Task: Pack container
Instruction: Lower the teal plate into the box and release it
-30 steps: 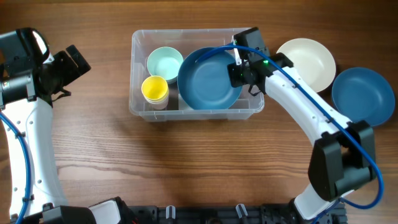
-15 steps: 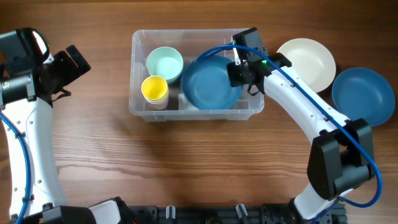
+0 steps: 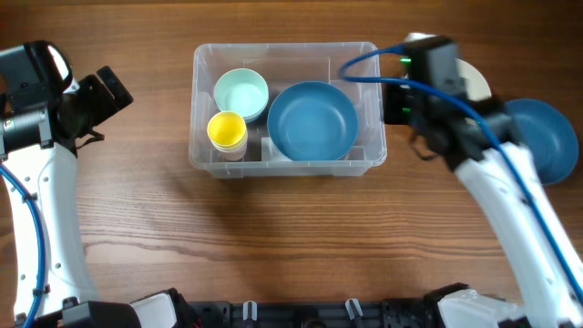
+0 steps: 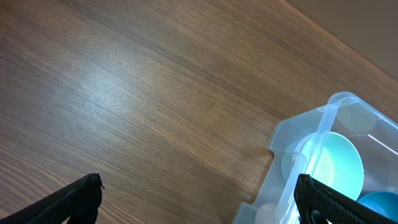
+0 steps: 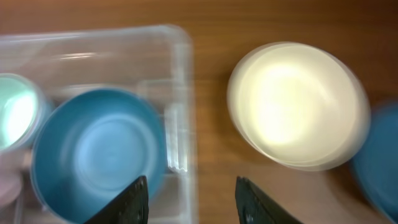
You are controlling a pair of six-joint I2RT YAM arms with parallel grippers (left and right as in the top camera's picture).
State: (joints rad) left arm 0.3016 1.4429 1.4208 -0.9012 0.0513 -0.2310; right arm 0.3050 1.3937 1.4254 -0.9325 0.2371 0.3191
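**Both Grippers Apart and Empty; Container Holds Three Items**

We see the left gripper with its fingers spread wide and holding nothing. It is above the wooden table, well left of the container. The right gripper also has its fingers apart and empty, above the container's right wall. The container rests on the table in the far half of the overhead view. Inside it, a blue bowl fills the right half. A yellow cup sits nearer on the left, with a mint bowl behind it. Outside, to the right, stand a cream bowl and a second blue bowl.
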